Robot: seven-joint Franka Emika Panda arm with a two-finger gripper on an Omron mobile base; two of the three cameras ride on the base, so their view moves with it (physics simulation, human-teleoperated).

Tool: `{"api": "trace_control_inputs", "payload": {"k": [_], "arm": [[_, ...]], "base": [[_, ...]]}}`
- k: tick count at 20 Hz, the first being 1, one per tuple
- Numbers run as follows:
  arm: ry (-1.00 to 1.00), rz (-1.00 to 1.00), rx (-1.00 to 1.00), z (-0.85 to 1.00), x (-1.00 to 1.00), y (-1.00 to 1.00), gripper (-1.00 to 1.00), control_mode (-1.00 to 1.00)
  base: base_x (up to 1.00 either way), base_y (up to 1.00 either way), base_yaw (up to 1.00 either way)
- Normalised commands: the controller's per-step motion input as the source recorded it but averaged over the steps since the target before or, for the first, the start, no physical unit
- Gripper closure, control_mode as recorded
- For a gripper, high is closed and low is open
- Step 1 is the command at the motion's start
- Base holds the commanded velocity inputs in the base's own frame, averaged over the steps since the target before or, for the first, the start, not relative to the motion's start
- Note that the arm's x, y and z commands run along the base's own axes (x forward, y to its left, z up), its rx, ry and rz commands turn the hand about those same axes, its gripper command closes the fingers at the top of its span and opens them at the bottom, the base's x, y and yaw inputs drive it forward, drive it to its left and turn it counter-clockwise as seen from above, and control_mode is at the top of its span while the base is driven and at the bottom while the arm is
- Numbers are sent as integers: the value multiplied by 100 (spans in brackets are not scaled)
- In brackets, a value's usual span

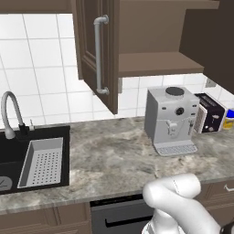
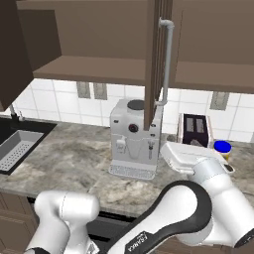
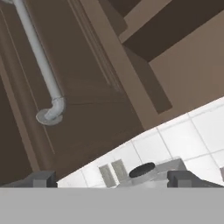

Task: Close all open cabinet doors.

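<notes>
Dark brown cabinet door [image 3: 83,87] hangs open just beyond the seemingly wide, empty jaws.

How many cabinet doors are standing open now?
2: one door with silver handle swung out above the coffee machine; another open door at right. More may be hidden.
</notes>
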Motion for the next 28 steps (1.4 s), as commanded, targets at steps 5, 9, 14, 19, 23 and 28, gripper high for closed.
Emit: {"api": "trace_control_inputs", "payload": {"k": [5, 9, 14, 19, 23, 28], "arm": [[-4, 4, 0, 29, 6, 1, -100, -100], [-7, 3, 0, 6, 15, 8, -100, -100], [-14, 1, 0, 0, 20, 11, -100, -100], [-19, 4, 0, 0, 24, 11, -100, -100], [-17, 2, 0, 0, 20, 4, -100, -100], [-3, 0, 0, 5, 14, 17, -100, -100]], "base": [[0, 0, 0], [0, 0, 0], [0, 0, 0], [0, 0, 0], [0, 0, 0], [0, 0, 0]]}}
